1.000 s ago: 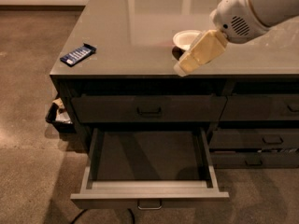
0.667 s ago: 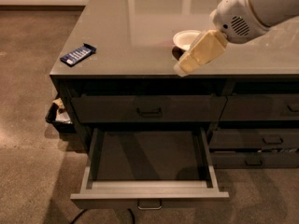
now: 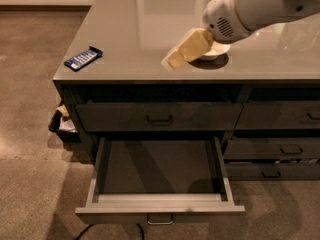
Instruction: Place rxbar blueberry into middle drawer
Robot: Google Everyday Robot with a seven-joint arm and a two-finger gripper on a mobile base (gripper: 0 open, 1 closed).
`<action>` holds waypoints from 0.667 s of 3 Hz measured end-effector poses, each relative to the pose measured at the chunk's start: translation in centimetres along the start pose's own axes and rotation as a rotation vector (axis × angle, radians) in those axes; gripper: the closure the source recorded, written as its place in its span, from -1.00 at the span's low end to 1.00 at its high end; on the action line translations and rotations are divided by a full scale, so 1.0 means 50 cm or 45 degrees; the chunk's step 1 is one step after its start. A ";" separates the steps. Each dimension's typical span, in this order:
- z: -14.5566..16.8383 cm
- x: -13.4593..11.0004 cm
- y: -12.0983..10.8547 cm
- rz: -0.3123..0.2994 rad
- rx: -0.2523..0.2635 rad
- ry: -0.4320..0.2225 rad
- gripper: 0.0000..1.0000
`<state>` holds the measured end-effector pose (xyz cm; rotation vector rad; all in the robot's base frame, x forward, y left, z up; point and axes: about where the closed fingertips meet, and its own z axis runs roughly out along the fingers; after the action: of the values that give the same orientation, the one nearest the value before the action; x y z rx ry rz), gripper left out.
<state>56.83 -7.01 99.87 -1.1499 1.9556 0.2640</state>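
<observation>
The rxbar blueberry point(image 3: 83, 58), a small dark blue bar with white print, lies flat near the left edge of the grey counter point(image 3: 135, 39). The middle drawer point(image 3: 160, 204) is pulled out below the counter front, its dark floor bare, with a small metal handle at its front. My gripper point(image 3: 172, 60), pale yellow on a white arm, hovers above the counter's front middle, well to the right of the bar and pointing down-left toward it.
A round white bowl point(image 3: 218, 51) sits on the counter just behind the gripper, partly hidden by the arm. A shut dark drawer front point(image 3: 159, 117) is above the open drawer, and narrower ones point(image 3: 280, 149) stand to the right. A black bin point(image 3: 62, 125) sits at the counter's left side.
My gripper has moved left and a little farther over the counter, toward the bar. The bar, bowl and drawer have not moved.
</observation>
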 end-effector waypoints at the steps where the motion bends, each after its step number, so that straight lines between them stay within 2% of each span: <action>1: 0.106 -0.061 0.008 -0.022 -0.065 -0.080 -1.00; 2: 0.208 -0.123 0.030 -0.056 -0.143 -0.152 -1.00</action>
<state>62.80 3.36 97.54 -1.2194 1.8284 0.4143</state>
